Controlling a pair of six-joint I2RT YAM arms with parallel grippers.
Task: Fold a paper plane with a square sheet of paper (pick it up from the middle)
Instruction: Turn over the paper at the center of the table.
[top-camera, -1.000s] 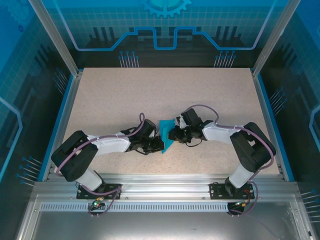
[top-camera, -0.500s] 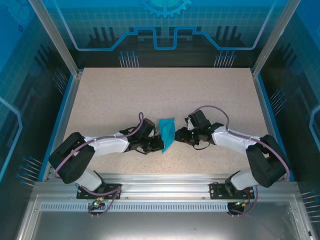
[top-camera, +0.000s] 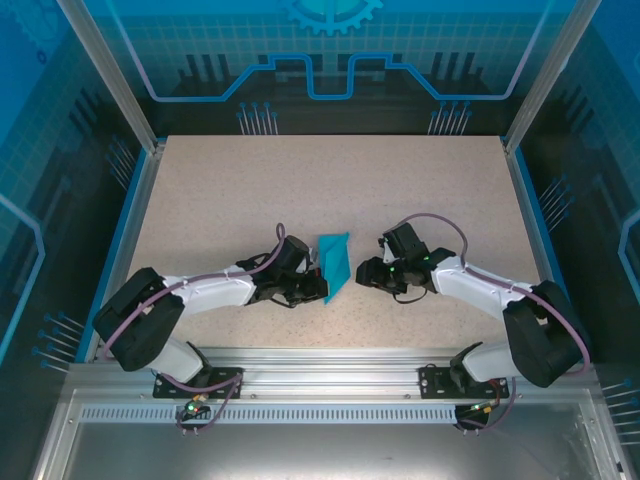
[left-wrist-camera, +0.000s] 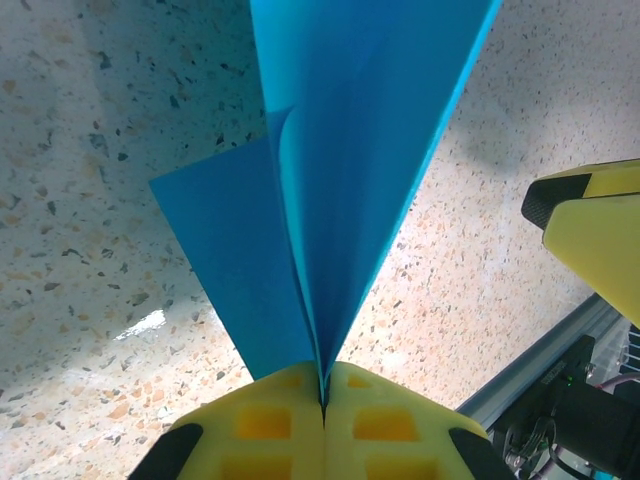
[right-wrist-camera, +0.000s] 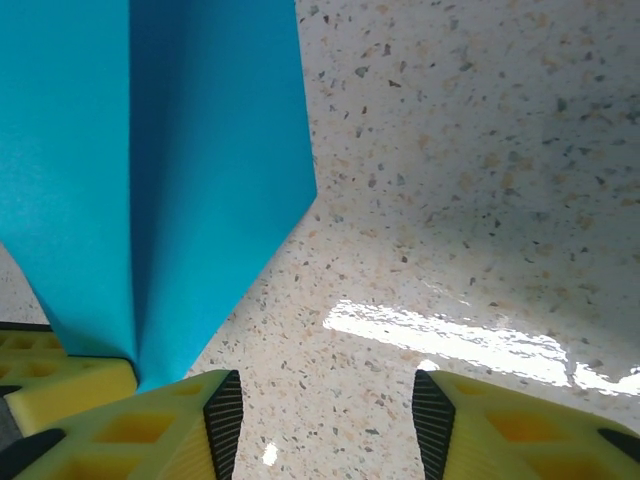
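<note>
1. While open table (top-camera: 300, 180) stretches to every edge, the paper plane (top-camera: 334, 262) is mid-table.
2. Tip points nearward, clamped in the left gripper (top-camera: 318, 288); long axis runs near-far.
3. Right gripper (top-camera: 368, 274) is parted, empty, just beside it.

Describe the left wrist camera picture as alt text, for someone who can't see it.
The left gripper, yellow-fingered, is shut on the lower tip of a folded teal paper plane, whose layered flaps fan upward above a speckled table. Another yellow finger juts in at the right edge.
</note>
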